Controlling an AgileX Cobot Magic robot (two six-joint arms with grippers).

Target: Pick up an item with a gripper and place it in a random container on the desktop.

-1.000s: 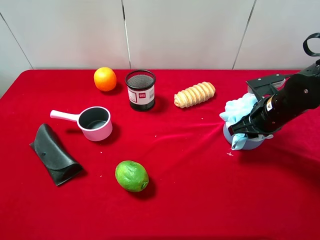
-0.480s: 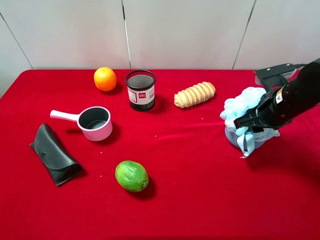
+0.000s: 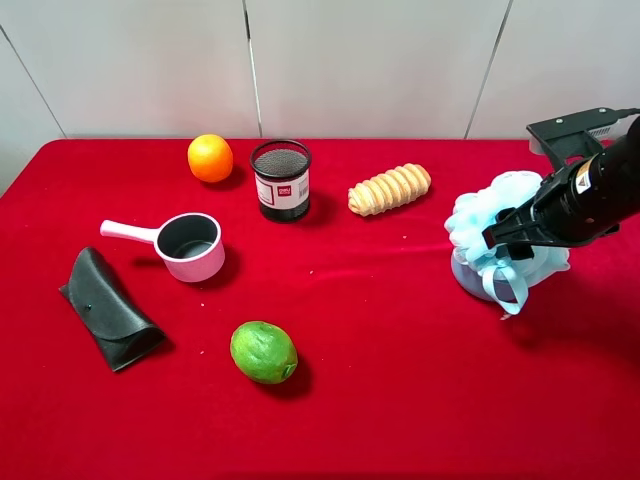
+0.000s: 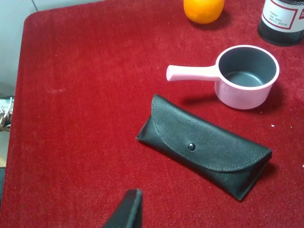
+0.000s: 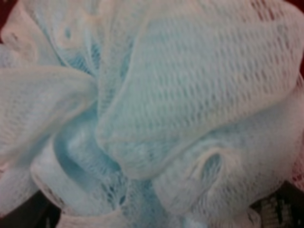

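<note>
The light-blue mesh pouf (image 3: 493, 218) sits in the blue bowl (image 3: 466, 281) at the table's right side, bulging over the rim. Its ribbon loop (image 3: 506, 288) hangs down the bowl's front. My right gripper (image 3: 517, 236) is right above the pouf, touching its right half. The pouf (image 5: 156, 104) fills the right wrist view, with only dark finger parts at the two lower corners, set wide apart. Only one dark finger (image 4: 129, 209) of my left gripper shows in the left wrist view, over bare red cloth near the black case.
On the red cloth stand a pink handled pot (image 3: 191, 247), a black case (image 3: 108, 308), a lime (image 3: 263, 351), an orange (image 3: 210, 158), a black mesh cup (image 3: 281, 179) and a ridged bread roll (image 3: 390, 188). The table's left edge (image 4: 19, 95) is near my left gripper.
My right arm has risen and drawn back to the right. The pouf stays in the bowl and has spread out, with its ribbon shifted to the right.
</note>
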